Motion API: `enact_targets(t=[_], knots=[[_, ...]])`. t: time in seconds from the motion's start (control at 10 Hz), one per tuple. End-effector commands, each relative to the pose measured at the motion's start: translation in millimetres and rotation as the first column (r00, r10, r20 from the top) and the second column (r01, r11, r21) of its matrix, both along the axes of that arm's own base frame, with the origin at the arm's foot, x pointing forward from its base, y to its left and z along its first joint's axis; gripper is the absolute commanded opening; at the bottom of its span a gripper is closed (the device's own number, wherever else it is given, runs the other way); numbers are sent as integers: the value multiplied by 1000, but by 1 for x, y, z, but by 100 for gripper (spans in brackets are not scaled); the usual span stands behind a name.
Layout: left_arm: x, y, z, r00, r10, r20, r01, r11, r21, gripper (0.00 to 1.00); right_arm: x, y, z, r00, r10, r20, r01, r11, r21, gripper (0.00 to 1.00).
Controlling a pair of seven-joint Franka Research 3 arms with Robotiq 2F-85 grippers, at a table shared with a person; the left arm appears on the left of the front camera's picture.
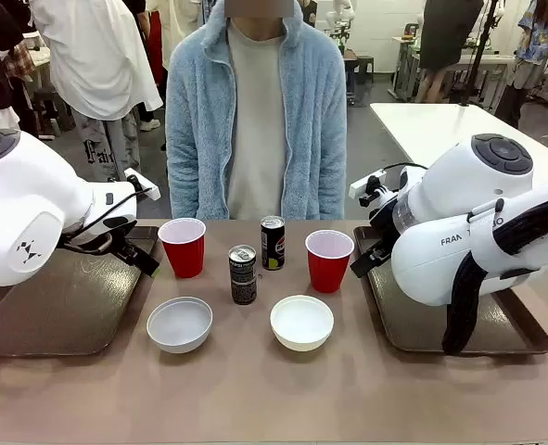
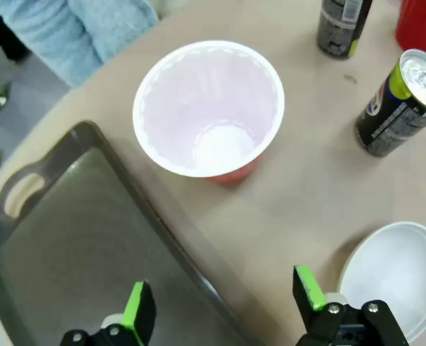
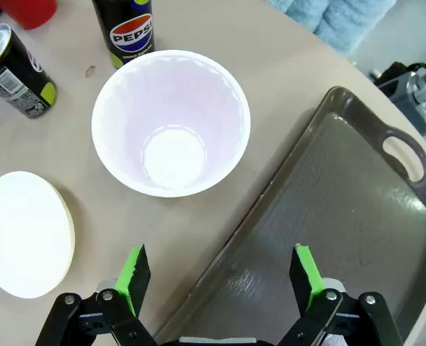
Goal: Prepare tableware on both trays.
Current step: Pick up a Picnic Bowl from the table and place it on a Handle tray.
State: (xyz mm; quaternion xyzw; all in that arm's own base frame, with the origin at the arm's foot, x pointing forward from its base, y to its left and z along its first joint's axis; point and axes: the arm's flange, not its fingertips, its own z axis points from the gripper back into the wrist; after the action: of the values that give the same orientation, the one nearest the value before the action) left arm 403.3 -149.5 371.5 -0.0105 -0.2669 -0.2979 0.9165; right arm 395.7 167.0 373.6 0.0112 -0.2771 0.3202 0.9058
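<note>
The tan table [image 1: 255, 394] is carrying one tray [image 1: 51, 315] at left, another tray [image 1: 411, 324] at right, and, centre, red cups [image 1: 183, 247] [image 1: 329, 260], cans [image 1: 243, 275] [image 1: 273, 243] and white bowls [image 1: 179, 324] [image 1: 301, 323].

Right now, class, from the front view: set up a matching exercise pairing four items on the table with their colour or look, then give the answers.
Items:
1. left cup
2. far can
3. right bowl
4. left tray

Descriptions:
A. dark brown, rectangular
B. red outside, white inside
C. black, Pepsi logo
D. white, round

Pairs: 1-B, 2-C, 3-D, 4-A
</note>
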Motion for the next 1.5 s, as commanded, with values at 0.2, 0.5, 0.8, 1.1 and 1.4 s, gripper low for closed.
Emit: enact_targets(t=[0.2, 0.5, 0.8, 1.1, 1.4], knots=[[0, 0, 0, 1000, 0, 0, 0, 1000, 0, 100, 0, 0, 0, 1000, 0, 0, 0, 1000, 0, 100], [0, 0, 0, 1000, 0, 0, 0, 1000, 0, 100, 0, 0, 0, 1000, 0, 0, 0, 1000, 0, 100], [0, 0, 0, 1000, 0, 0, 0, 1000, 0, 100, 0, 0, 0, 1000, 0, 0, 0, 1000, 0, 100], [0, 0, 0, 1000, 0, 0, 0, 1000, 0, 100, 0, 0, 0, 1000, 0, 0, 0, 1000, 0, 100], [-92, 31, 51, 997, 7, -71, 0, 996, 89, 100, -85, -11, 36, 966, -117, -229, 108, 993, -52, 100]])
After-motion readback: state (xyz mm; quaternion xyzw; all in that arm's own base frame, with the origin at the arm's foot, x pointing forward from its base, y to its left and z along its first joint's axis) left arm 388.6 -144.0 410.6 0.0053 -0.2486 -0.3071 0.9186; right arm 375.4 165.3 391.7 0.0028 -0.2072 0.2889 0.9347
